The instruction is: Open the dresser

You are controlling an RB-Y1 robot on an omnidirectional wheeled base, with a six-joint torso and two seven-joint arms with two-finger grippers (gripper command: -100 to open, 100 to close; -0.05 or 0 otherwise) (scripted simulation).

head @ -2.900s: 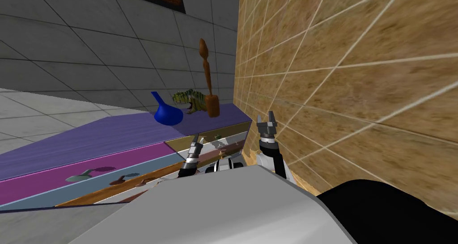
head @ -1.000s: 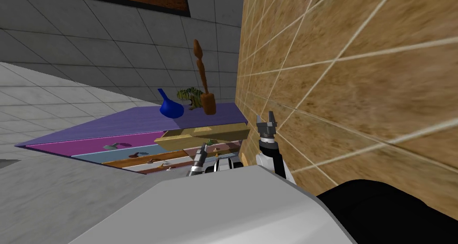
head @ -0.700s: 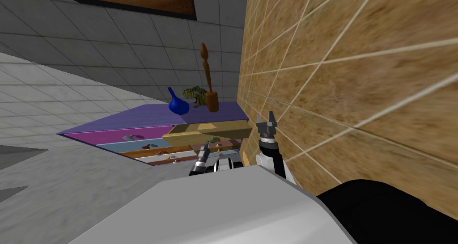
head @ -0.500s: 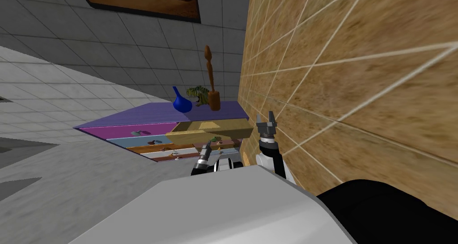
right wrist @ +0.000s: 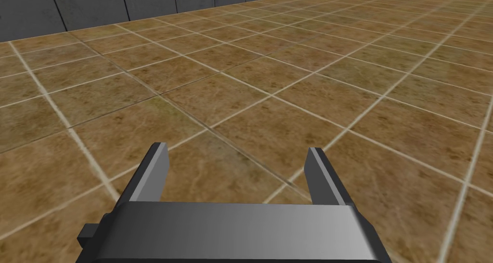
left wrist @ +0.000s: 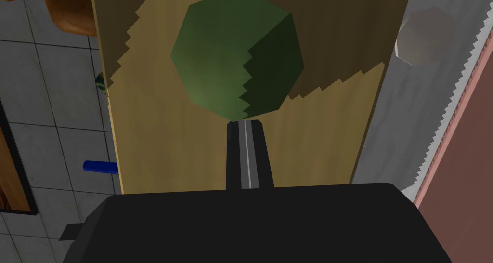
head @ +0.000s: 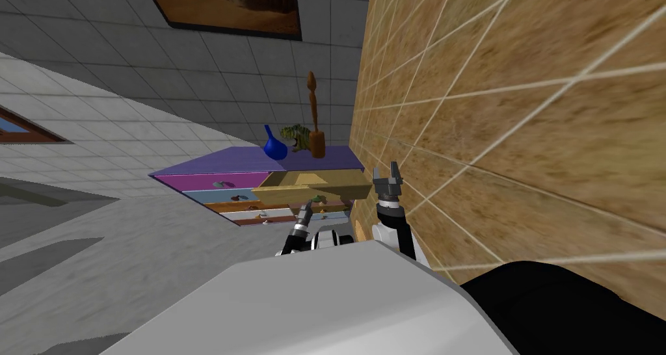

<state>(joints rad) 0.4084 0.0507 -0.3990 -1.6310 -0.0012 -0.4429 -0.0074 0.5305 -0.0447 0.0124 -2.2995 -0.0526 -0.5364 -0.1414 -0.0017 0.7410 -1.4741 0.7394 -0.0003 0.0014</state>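
The dresser (head: pixel 221 166) has a purple top and several coloured drawer fronts. Its tan top drawer (head: pixel 312 188) at the right end stands pulled out. A green knob (head: pixel 317 199) sits on that drawer's front. My left gripper (head: pixel 306 209) is just below the knob. In the left wrist view its fingers are pressed together with nothing between them, and the gripper's tips (left wrist: pixel 244 125) reach the edge of the green knob (left wrist: pixel 236 53). My right gripper (head: pixel 388 173) is raised beside the tan tiled surface, open and empty (right wrist: pixel 238 164).
On the dresser top stand a blue vase (head: pixel 274 148), a green dinosaur figure (head: pixel 298 136) and a tall brown wooden piece (head: pixel 315 127). A tan tiled surface (head: pixel 520 110) runs along the dresser's right end. A pale knob (left wrist: pixel 423 36) sits on the neighbouring grey drawer front.
The tan drawer, flush at first, now stands pulled out. I have backed away and turned, so the dresser looks smaller. My left gripper stays by the knob; the right arm is unmoved.
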